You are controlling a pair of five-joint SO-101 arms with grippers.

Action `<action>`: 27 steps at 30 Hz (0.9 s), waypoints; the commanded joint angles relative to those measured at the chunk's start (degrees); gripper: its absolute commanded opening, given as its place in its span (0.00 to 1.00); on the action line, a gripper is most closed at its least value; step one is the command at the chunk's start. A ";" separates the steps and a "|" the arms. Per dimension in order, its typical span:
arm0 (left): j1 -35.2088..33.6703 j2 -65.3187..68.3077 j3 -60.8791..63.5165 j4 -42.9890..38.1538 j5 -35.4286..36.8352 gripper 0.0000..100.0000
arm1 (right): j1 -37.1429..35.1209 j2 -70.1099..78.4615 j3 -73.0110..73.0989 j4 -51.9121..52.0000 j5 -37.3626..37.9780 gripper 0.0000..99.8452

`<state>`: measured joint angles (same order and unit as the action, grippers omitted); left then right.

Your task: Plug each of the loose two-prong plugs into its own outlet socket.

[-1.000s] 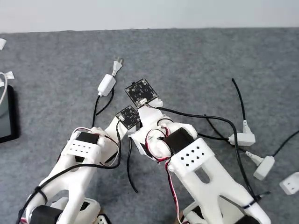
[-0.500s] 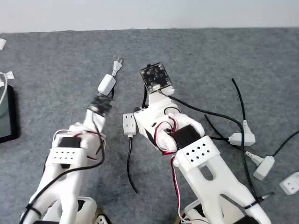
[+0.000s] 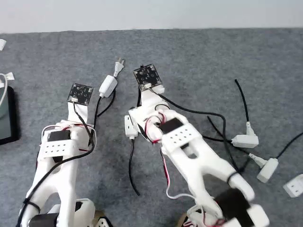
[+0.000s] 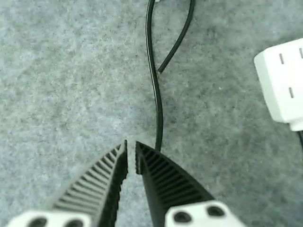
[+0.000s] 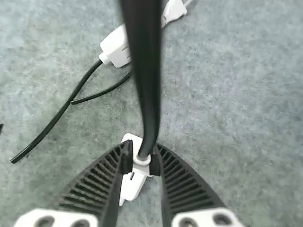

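- Between the jaws of the right gripper (image 5: 140, 158) sits a white plug (image 5: 132, 182), clamped from both sides. Its thick black cord (image 5: 142, 71) rises toward the camera.
- At the left gripper (image 4: 131, 147) the jaws are all but closed, with only a thin slit between the tips, and they grasp nothing. One jaw hovers above a thin black cable (image 4: 155, 90) lying on the grey mat (image 4: 57, 71).
- Near that cable, on the side toward the other arm, lies a white outlet socket (image 4: 284, 82). Its slots face up and nothing is plugged into it.
- Half a second ago the left arm (image 3: 59, 146) reached in closer to the socket; it has since swung out to its own side. The right arm (image 3: 182, 137) has shifted a little toward the socket.
- The socket and the loose pieces lie where they did.
- Counted from above, there are two arms and more than one slotted socket.
- Farther out lies one loose two-prong plug (image 3: 118, 66), prongs pointing away, at the far end of a white connector block (image 3: 108, 86).
- Three more white cord ends lie well apart on the right arm's side: the nearest piece (image 3: 245, 140), the middle piece (image 3: 266, 169) and the edge piece (image 3: 294, 185). The edge piece is a slotted socket; whether each of the others is a plug or a socket cannot be told.
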<state>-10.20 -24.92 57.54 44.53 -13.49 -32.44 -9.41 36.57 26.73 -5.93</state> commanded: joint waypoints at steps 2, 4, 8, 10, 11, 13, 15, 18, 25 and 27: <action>-0.35 0.18 -3.03 0.18 -0.35 0.03 | -0.75 4.44 -8.62 -1.01 -0.62 0.01; -0.35 0.26 -3.03 0.18 -0.35 0.03 | -0.57 6.29 -9.93 -1.01 -0.62 0.01; -0.26 0.35 -3.03 0.09 -0.35 0.03 | -0.75 6.81 -10.29 -1.01 -0.62 0.01; 0.18 0.35 -3.03 0.18 -0.44 0.03 | -0.75 6.90 -10.29 -1.01 -0.62 0.01; 0.26 0.35 -3.03 0.18 -0.53 0.03 | -0.75 7.16 -10.29 -1.01 -0.62 0.01; 0.26 0.35 -3.03 0.18 -1.58 0.03 | -0.75 7.25 -10.29 -1.01 -0.62 0.01; 0.26 0.35 -2.95 0.18 -2.02 0.03 | -1.19 7.25 -10.11 -1.01 -0.62 0.01; 0.26 0.35 -2.95 0.18 -2.11 0.03 | -1.89 7.34 -9.93 -1.01 -0.62 0.01; 0.26 0.44 -2.95 0.18 -2.29 0.03 | -1.71 7.34 -10.02 -1.01 -0.62 0.01; 0.26 0.44 -2.95 0.18 -2.29 0.03 | -1.63 7.34 -10.02 -1.01 -0.53 0.01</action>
<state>-10.37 -24.57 57.54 44.53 -15.25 -33.76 -1.76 30.33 26.64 -5.93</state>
